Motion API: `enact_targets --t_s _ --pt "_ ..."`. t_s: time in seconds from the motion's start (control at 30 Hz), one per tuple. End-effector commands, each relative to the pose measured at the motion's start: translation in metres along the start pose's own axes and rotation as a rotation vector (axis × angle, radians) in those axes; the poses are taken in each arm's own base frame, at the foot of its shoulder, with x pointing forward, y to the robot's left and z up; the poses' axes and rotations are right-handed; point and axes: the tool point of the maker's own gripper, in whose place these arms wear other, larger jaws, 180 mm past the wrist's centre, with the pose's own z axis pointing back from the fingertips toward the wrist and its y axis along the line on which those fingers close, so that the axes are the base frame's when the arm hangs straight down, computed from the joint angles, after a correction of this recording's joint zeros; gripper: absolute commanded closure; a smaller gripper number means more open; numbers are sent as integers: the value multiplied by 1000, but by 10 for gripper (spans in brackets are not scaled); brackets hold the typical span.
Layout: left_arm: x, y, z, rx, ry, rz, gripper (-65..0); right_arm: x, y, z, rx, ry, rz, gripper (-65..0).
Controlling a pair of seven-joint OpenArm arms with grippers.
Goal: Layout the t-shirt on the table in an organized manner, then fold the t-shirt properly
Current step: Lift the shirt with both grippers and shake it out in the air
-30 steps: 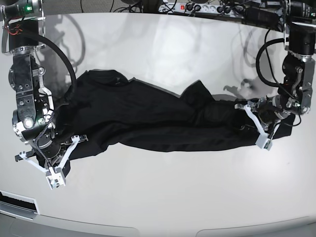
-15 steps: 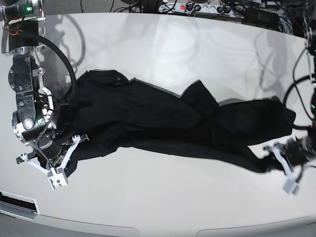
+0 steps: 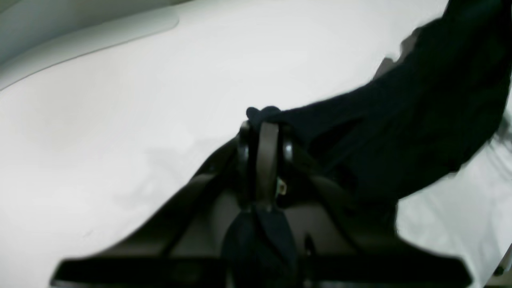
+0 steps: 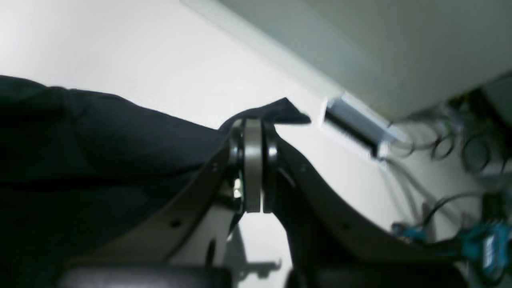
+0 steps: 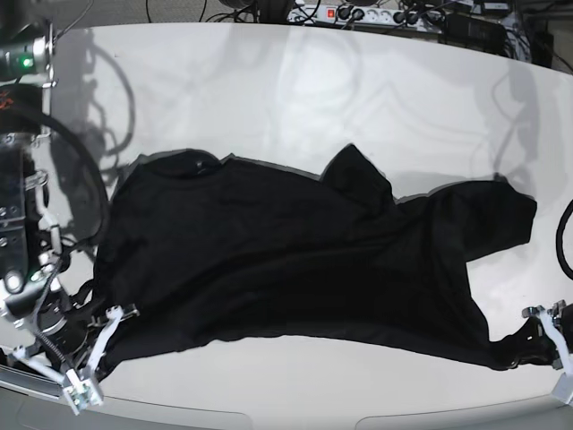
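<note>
one t-shirt (image 5: 295, 260), one table (image 5: 295, 81), two claws

Base view high above, looking down on the table (image 5: 295, 81), wrist views low and close behind each gripper, all sharing the t-shirt (image 5: 286, 260)

t-shirt (image 5: 295, 260) spread across table (image 5: 295, 81), left gripper (image 5: 548, 345) and right gripper (image 5: 89, 345) at its near corners
</note>
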Motion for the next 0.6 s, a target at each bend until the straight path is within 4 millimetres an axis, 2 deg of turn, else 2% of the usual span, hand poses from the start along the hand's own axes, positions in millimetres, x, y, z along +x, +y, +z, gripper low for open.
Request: enact_targets --t_s 0.0,0.07,0.17,0.23,0.33,0.37,0.5,0.57 --pt "40 4 11 15 -84 -67 0 31 -28 6 -60 -84 13 0" --pt "61 3 8 25 -74 -147 0 51 -48 10 -88 -124 25 0" --pt "109 4 8 69 -83 -253 0 82 -82 21 -145 -185 43 0" --pt "149 10 16 143 -109 -325 0 103 -107 32 -188 -226 60 0" --pt "218 13 40 260 -179 -441 0 134 -145 54 -250 -289 82 0" --pt "226 12 41 271 -177 -459 0 145 -158 63 -273 -310 86 0" --pt "202 6 9 226 -86 -462 0 188 -206 107 -352 -406 91 0" --pt "195 4 -4 207 -61 -444 0 207 -223 129 -372 -448 93 0"
